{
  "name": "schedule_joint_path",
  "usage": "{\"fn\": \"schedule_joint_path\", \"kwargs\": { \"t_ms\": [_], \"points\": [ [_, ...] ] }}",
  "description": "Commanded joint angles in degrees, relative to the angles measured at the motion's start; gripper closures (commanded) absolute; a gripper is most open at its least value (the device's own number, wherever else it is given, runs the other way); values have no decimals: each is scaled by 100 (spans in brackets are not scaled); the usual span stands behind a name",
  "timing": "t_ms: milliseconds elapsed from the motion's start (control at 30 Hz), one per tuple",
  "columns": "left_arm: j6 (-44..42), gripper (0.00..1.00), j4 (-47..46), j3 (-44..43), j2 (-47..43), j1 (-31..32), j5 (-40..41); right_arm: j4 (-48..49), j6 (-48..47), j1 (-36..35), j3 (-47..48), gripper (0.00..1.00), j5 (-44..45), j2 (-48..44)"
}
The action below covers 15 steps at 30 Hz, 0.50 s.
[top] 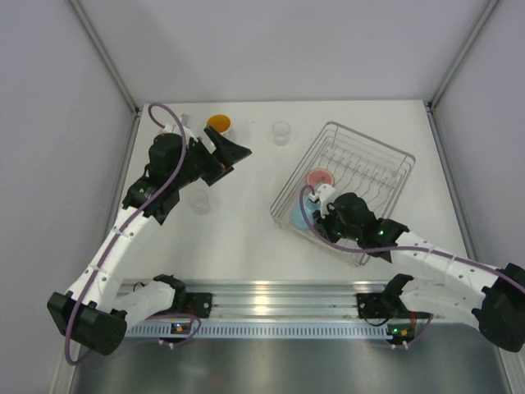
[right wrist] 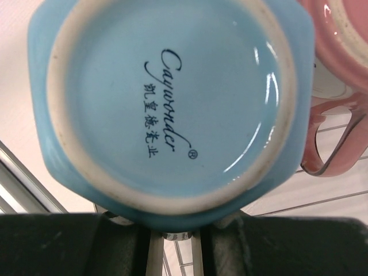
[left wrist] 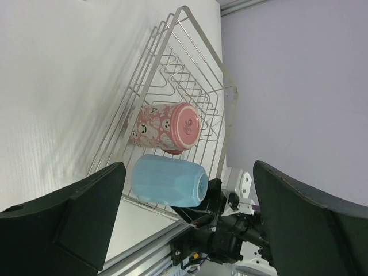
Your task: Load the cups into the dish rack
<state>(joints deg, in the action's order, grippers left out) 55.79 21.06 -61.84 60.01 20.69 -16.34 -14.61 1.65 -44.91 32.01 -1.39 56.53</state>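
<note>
The dish rack (top: 385,156) stands right of the middle and also shows in the left wrist view (left wrist: 172,69). A pink patterned cup (top: 320,178) (left wrist: 167,127) and a light blue cup (top: 295,217) (left wrist: 167,181) sit in it with their bases up. My right gripper (top: 321,215) (right wrist: 175,230) is at the blue cup (right wrist: 167,103), its jaws nearly together at the cup's side. The pink cup's handle (right wrist: 330,144) is beside it. My left gripper (top: 236,158) (left wrist: 187,172) is open and empty, just in front of an orange-inside mug (top: 218,123).
One clear glass (top: 281,131) stands at the back middle. Another clear glass (top: 199,199) stands under the left arm. An aluminium rail (top: 271,295) runs along the near edge. Grey walls close in both sides.
</note>
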Motion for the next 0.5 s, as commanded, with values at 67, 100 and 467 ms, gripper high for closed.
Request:
{"fn": "schedule_joint_path", "kwargs": {
  "t_ms": [67, 100, 467],
  "points": [
    [-86, 2, -67, -82, -33, -38, 69, 398, -112, -185, 569, 100, 341, 103],
    [-86, 2, -67, -73, -24, -38, 43, 380, -112, -203, 570, 100, 376, 147],
    [-226, 2, -67, 14, -112, -65, 113, 599, -112, -308, 728, 100, 622, 797]
  ]
}}
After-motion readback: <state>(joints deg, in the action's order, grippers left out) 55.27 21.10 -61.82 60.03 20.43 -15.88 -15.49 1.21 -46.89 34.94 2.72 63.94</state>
